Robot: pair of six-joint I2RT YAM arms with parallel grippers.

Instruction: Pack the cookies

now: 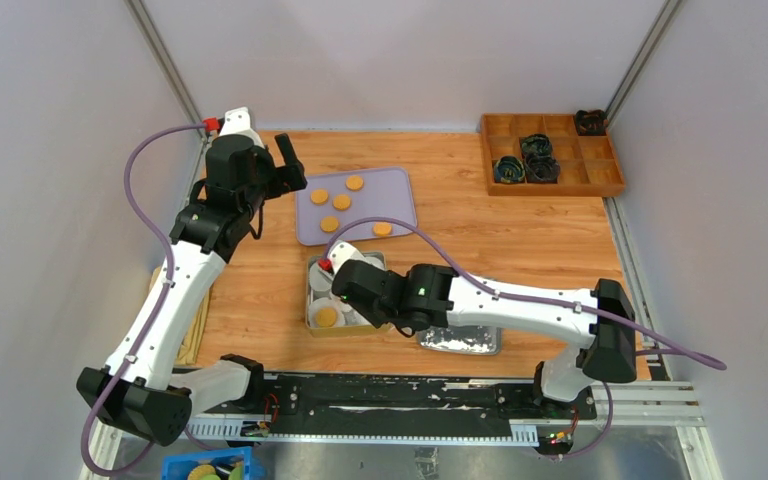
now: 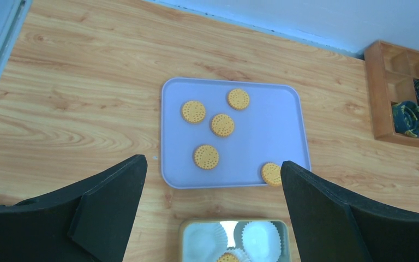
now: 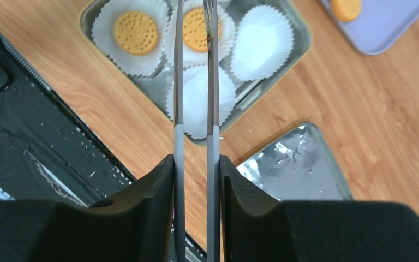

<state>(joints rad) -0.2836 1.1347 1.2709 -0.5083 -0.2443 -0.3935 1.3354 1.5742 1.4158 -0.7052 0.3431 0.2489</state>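
Note:
Five cookies lie on a lavender tray; one of them also shows in the right wrist view. A metal tin in front of the tray holds white paper liners. Two liners hold a cookie each. My left gripper is open and empty, above the table left of the tray, wide apart in its own view. My right gripper is shut on grey tongs. The tongs' tips reach over the second cookie in the tin; whether they grip it is hidden.
The tin's silvery lid lies right of the tin under the right arm. A wooden compartment box with dark items stands at the back right. A wooden board lies at the left edge. A black rail runs along the front.

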